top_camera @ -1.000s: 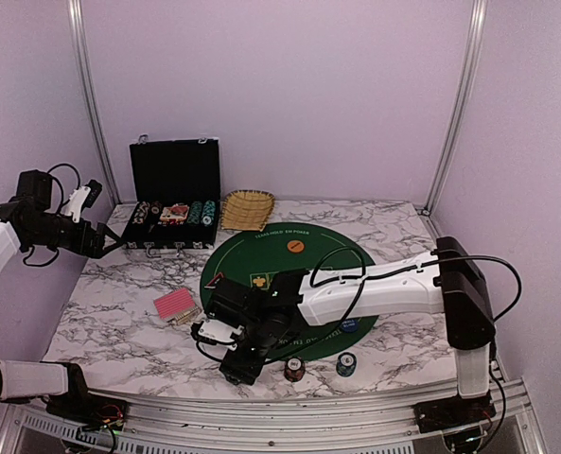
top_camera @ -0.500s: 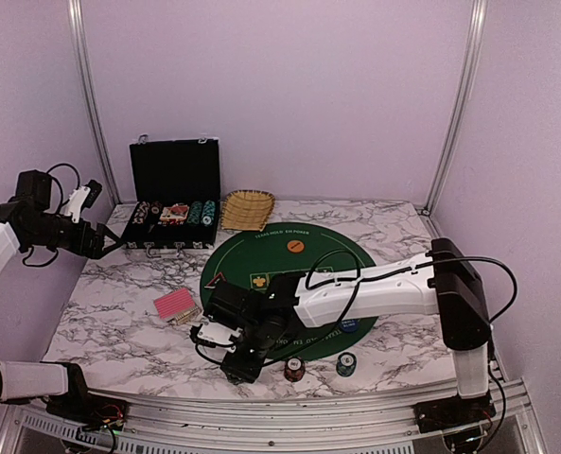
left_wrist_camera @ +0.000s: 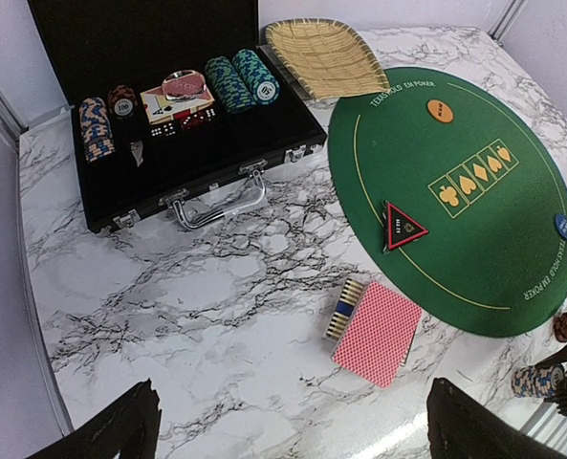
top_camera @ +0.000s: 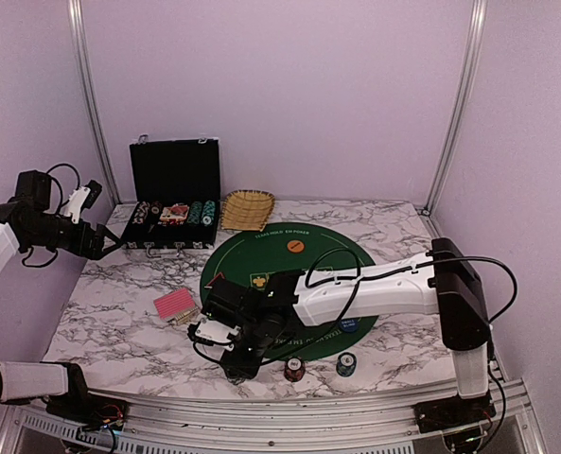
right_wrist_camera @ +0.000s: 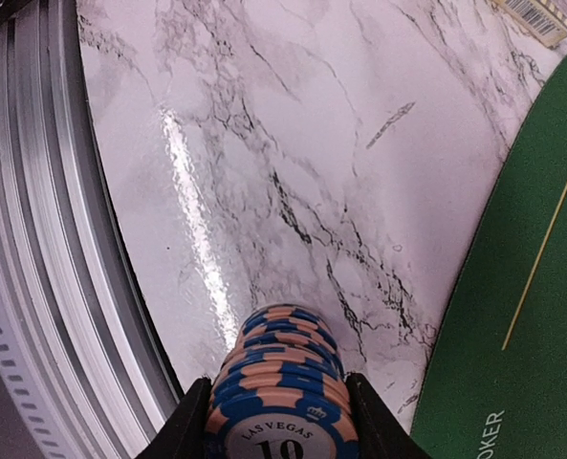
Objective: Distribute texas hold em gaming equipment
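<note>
Buttons point(left_wrist_camera: 403, 227) sit on the mat point(left_wrist_camera: 398, 124), two chip stacks point(top_camera: 295, 369) at its near edge, cards point(left_wrist_camera: 379, 333) beside it. My right gripper point(right_wrist_camera: 281, 426) clasps a blue stack point(right_wrist_camera: 283, 378) near the table point(right_wrist_camera: 264, 143) front; my left gripper point(left_wrist_camera: 291, 406) gapes wide. Case chips point(left_wrist_camera: 233, 81) remain.

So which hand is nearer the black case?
Left. The left hand hovers by the left end of the black case; the right hand brackets a chip stack at the table's near edge.
</note>
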### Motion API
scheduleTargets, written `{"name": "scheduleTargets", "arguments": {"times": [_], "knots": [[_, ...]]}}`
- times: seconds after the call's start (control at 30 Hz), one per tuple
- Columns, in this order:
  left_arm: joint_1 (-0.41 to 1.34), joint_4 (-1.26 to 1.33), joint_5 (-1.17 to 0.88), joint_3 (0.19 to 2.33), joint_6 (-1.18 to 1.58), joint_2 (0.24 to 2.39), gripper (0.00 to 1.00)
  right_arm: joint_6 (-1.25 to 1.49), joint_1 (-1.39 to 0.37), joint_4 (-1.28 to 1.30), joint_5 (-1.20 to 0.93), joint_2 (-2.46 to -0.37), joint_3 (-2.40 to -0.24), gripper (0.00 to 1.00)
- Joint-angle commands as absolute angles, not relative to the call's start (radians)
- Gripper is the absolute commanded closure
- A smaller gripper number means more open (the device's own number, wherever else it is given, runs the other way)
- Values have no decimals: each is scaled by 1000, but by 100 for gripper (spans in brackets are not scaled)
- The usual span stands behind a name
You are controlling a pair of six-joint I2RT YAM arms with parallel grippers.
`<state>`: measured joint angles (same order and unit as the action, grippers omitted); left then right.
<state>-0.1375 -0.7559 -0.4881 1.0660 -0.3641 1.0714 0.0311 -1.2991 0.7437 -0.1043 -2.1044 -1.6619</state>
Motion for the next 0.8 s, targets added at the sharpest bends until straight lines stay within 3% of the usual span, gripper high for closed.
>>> {"name": "scheduleTargets", "arguments": {"times": [0.0, 0.23, 0.77], "knots": [[-140, -785, -488, 1087, -374, 1053, 1, 44, -1310, 762, -75, -2062, -1704, 72], [-140, -786, -493, 1090, -373, 1059, 1, 80, -1238, 795, -45, -2034, -1791, 81], [-140, -799, -496, 1083, -387, 1064, 1, 75, -1002, 778, -25, -2275, -1998, 83]]}}
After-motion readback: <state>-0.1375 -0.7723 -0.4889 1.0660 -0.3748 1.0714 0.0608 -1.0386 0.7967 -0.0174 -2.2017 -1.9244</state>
